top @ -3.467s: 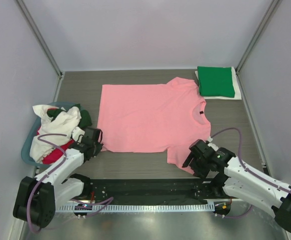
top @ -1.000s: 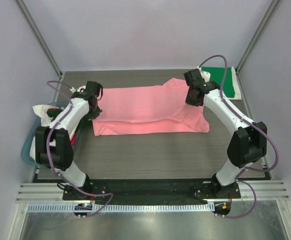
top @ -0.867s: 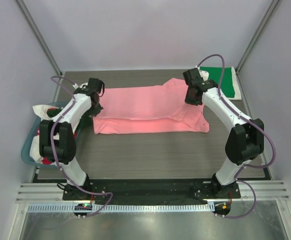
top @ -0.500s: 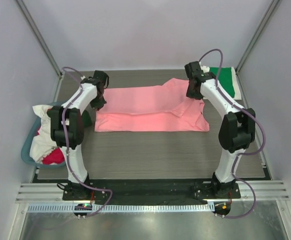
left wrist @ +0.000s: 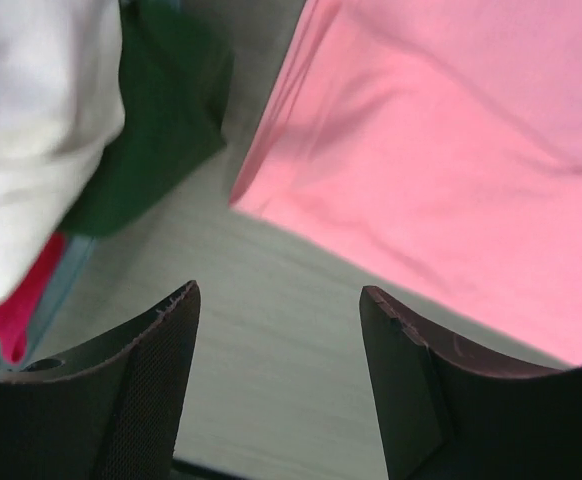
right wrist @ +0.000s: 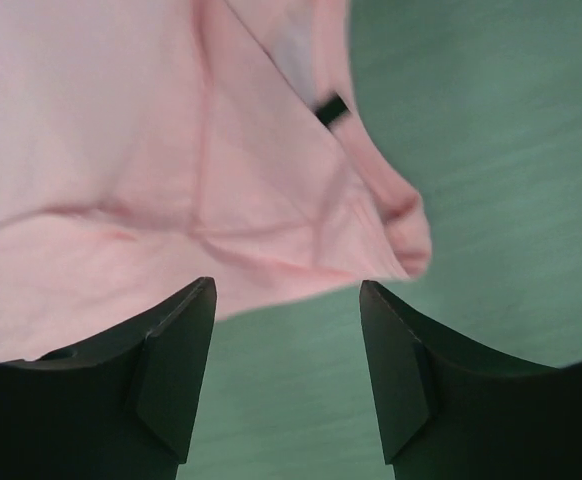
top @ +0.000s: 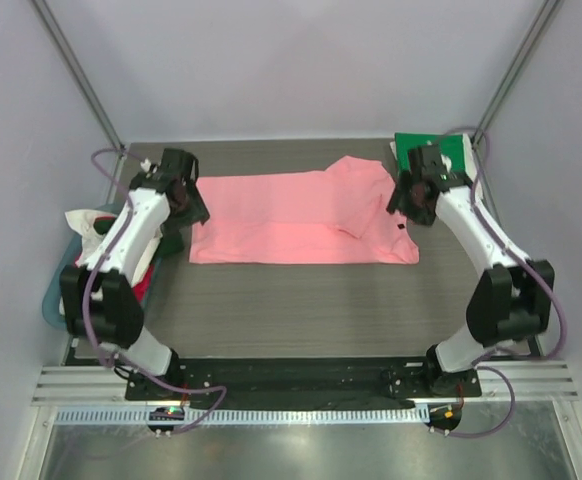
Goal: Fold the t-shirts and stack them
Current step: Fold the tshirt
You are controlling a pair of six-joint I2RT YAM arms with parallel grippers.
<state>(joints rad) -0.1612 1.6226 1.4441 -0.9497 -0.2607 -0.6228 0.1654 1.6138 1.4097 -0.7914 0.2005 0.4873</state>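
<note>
Grey worktop: pink t-shirt folded, long axis left-right, neck rightward.
My left jaws and right jaws gape empty at its ends; only the wrist views show that.

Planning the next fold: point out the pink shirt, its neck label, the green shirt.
pink shirt (top: 281,225), top view, mid cloth
neck label (right wrist: 332,110), right wrist view, dark tag's middle
green shirt (top: 407,143), top view, far left corner

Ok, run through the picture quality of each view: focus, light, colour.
Top external: sharp and evenly lit, faint shadows only, some sheen on the metal plate. Left wrist: soft all over, the fingers dark and blurred. Right wrist: blurred too, with a green cast on the table and the pink shirt washed pale.
</note>
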